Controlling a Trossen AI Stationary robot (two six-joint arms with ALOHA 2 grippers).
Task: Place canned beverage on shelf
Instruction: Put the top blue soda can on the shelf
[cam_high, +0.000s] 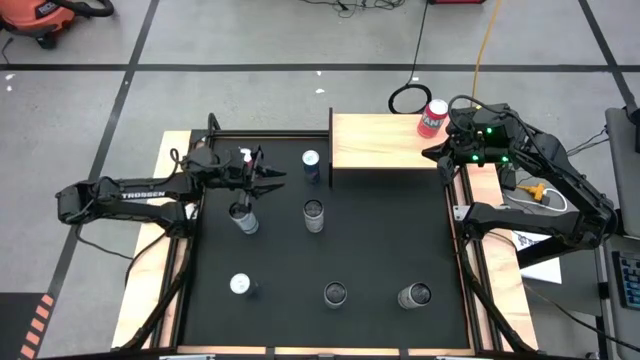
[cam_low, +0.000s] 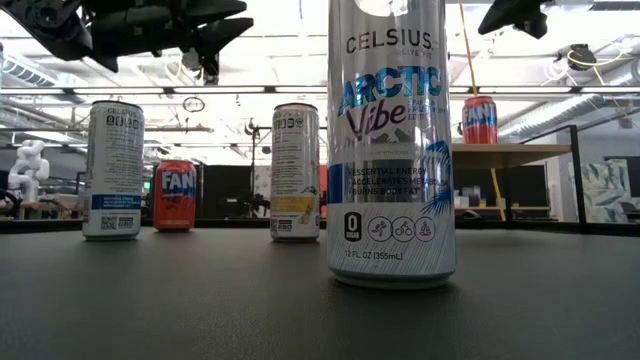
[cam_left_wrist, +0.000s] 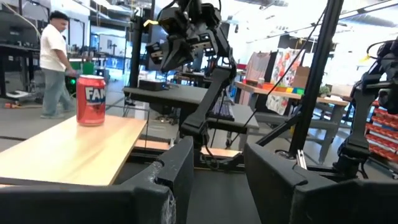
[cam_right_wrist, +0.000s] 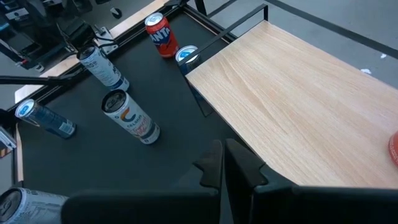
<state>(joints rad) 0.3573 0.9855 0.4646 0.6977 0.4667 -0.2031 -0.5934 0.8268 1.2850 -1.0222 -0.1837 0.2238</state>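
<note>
The left gripper (cam_high: 272, 178) hangs over the black mat (cam_high: 380, 240) at about ten o'clock, its fingers (cam_left_wrist: 180, 168) parted partway with nothing between them; it touches no can. Just below it, toward seven o'clock of the tool, stands a slim can (cam_high: 243, 215). The right gripper (cam_high: 432, 153) sits at the shelf's right end, clenched shut and empty, its fingers (cam_right_wrist: 214, 163) meeting at the near edge of the wood.

The shelf (cam_high: 385, 140) lies at the table's twelve to one o'clock, and a red Fanta can (cam_high: 433, 118) stands upright at its far right corner, just beside the right gripper. The rest of the shelf top is bare wood.

On the mat, a blue can (cam_high: 311, 165) stands at the shelf's left edge, a grey-topped can (cam_high: 314, 214) near centre, and three more cans (cam_high: 336, 293) line the six o'clock side, with open mat between them.
</note>
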